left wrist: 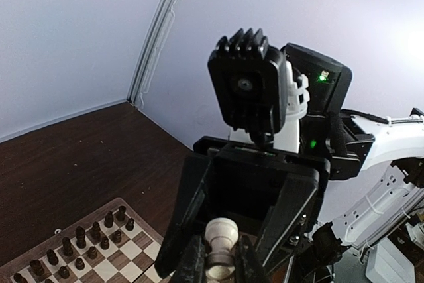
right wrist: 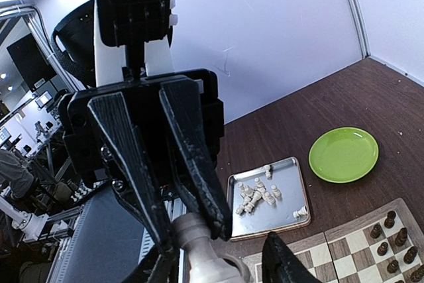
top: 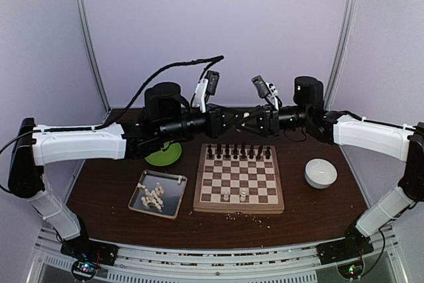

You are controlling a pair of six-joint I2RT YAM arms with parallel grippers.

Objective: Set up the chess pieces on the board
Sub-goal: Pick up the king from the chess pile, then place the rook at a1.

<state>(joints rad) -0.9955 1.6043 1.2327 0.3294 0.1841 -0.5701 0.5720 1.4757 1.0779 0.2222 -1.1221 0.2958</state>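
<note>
Since a mid-air handover seemingly lets it be regripped for upright placing, the left tool [top: 242, 118] clamps a cream chessman [left wrist: 220, 243] above the board [top: 238, 209], the right tool [top: 257, 121] straddling it, jaws apart.

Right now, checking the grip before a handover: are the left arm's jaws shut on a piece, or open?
Shut on a cream-white piece: the left wrist view shows the left jaws pinching it from both sides.
</note>
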